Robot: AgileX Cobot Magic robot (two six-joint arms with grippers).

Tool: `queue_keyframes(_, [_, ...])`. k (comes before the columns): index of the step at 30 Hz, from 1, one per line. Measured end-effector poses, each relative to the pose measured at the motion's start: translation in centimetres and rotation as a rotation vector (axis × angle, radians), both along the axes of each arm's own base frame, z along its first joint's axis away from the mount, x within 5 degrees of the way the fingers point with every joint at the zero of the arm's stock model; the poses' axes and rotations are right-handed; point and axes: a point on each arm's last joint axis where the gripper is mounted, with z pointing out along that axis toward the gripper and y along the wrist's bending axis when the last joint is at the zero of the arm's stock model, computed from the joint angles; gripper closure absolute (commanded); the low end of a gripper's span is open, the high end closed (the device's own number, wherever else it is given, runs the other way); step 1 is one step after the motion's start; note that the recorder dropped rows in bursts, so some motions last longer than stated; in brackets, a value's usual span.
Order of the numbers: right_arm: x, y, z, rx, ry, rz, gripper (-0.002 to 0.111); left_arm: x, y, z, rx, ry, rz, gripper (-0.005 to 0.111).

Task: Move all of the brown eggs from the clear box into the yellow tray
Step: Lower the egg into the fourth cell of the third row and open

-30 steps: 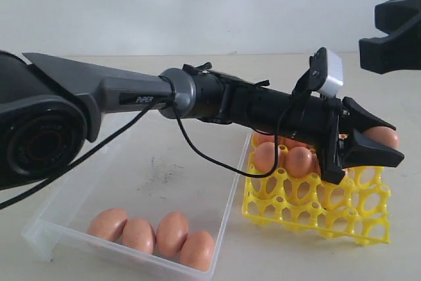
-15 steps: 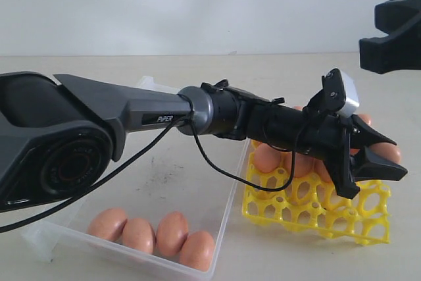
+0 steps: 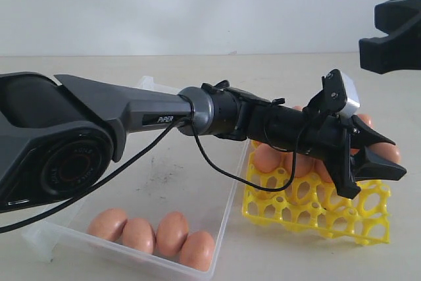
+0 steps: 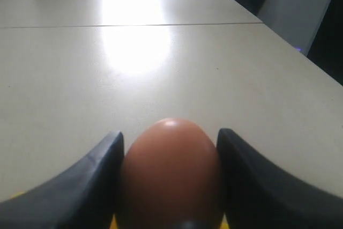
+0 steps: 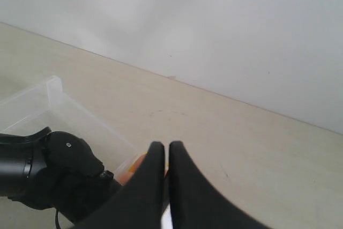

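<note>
Exterior view: the left arm reaches from the left across the clear box [image 3: 231, 185] to the yellow tray [image 3: 316, 214], which stands just beside the box on the bench [image 3: 197, 77]. The left hand [image 3: 387, 157] is over the tray's far right part, grasping a brown egg [image 3: 389, 152]; whether that egg touches the tray cannot be told. More eggs [image 3: 266, 157] sit in the tray's far cups, partly hidden by the arm. Four eggs [image 3: 152, 231] lie in a row in the box's near corner. The right hand [image 3: 378, 39] hangs at the upper right, well apart from all of them.

Left wrist view: the brown egg [image 4: 170, 167] fills the gap between the two dark fingers [image 4: 86, 181], touching both. A sliver of yellow tray [image 4: 15, 196] shows beneath.

Right wrist view: the right hand [image 5: 165, 156] is clenched, its fingers pressed together on nothing. Below lie a corner of the clear box [image 5: 49, 90] and the left arm [image 5: 53, 172].
</note>
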Motion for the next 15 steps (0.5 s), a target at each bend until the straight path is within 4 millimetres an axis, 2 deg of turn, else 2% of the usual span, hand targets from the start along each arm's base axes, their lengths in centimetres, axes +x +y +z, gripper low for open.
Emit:
queue_keyframes(11, [0.00, 0.00, 0.00, 0.000, 0.000, 0.000, 0.108, 0.02, 0.00, -0.01, 0.001, 0.001, 0.002, 0.102])
queue_keyframes(13, [0.00, 0.00, 0.00, 0.000, 0.000, 0.000, 0.108, 0.02, 0.00, -0.01, 0.001, 0.001, 0.002, 0.096])
queue_keyframes(15, [0.00, 0.00, 0.00, 0.000, 0.000, 0.000, 0.108, 0.02, 0.00, -0.01, 0.001, 0.001, 0.002, 0.086])
